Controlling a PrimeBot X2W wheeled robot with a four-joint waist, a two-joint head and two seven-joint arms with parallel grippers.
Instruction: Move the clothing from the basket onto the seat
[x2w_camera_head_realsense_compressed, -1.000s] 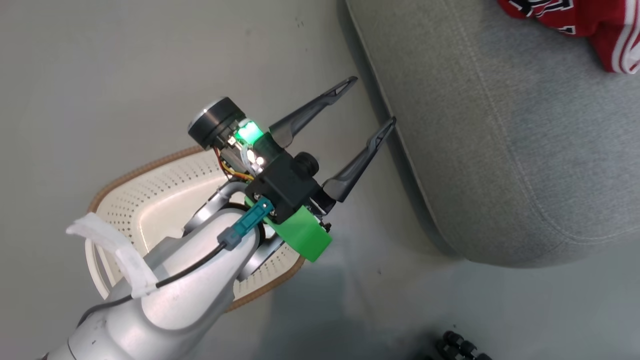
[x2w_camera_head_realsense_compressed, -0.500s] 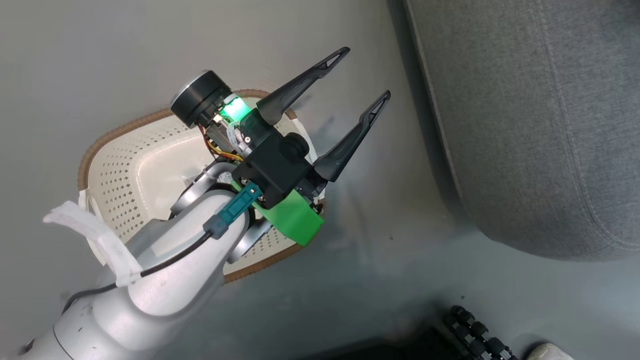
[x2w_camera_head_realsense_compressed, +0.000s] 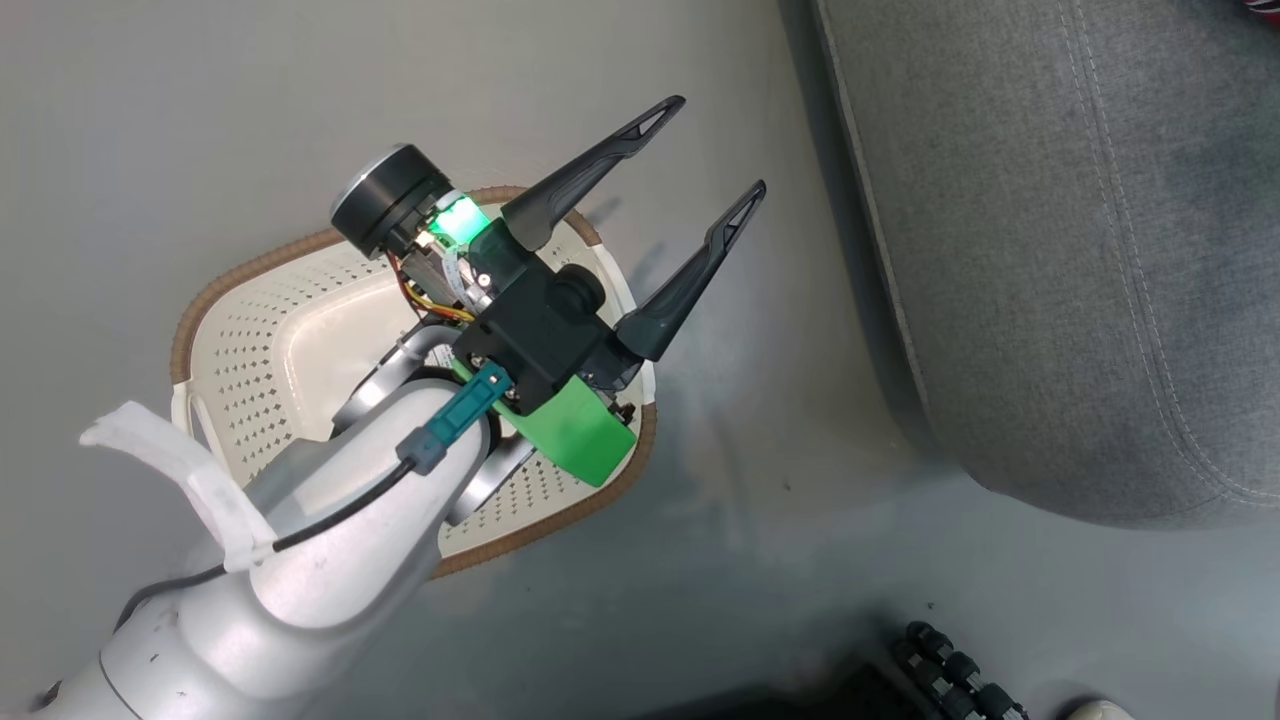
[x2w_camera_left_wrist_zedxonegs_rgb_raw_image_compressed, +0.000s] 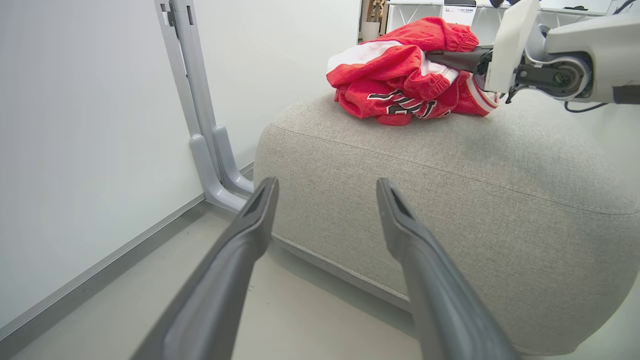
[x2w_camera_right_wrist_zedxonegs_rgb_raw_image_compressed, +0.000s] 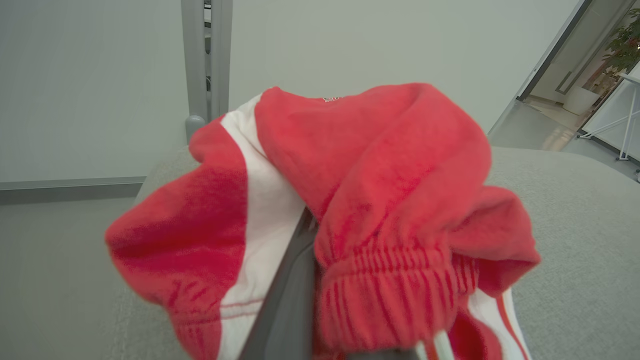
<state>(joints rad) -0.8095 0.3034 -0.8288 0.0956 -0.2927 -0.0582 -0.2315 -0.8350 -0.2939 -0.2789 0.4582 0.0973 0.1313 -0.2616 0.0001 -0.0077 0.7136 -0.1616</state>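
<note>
The cream basket (x2w_camera_head_realsense_compressed: 250, 300) with its brown rim sits on the floor, partly hidden under my left arm; no clothing shows inside it. Above its far rim my left gripper (x2w_camera_head_realsense_compressed: 712, 148) is open and holds nothing, its fingers pointing at the light-grey seat (x2w_camera_head_realsense_compressed: 1050, 250). In the left wrist view the red clothing (x2w_camera_left_wrist_zedxonegs_rgb_raw_image_compressed: 400, 75) lies bunched on top of the seat (x2w_camera_left_wrist_zedxonegs_rgb_raw_image_compressed: 450, 190), dark lettering facing the camera. My right gripper (x2w_camera_left_wrist_zedxonegs_rgb_raw_image_compressed: 435, 56) reaches in from the right, shut on the top garment. That red and white garment (x2w_camera_right_wrist_zedxonegs_rgb_raw_image_compressed: 360, 165) drapes over my right finger (x2w_camera_right_wrist_zedxonegs_rgb_raw_image_compressed: 282, 305).
A grey metal post (x2w_camera_left_wrist_zedxonegs_rgb_raw_image_compressed: 200, 100) stands against the white wall left of the seat. Black rollers of my base (x2w_camera_head_realsense_compressed: 950, 670) show at the bottom edge. Grey floor runs between basket and seat. A doorway with a plant (x2w_camera_right_wrist_zedxonegs_rgb_raw_image_compressed: 622, 45) lies beyond the seat.
The head camera has shifted, and the red clothing has slid out at the top right. My left gripper stays open and now stands farther from the seat's edge, over the basket.
</note>
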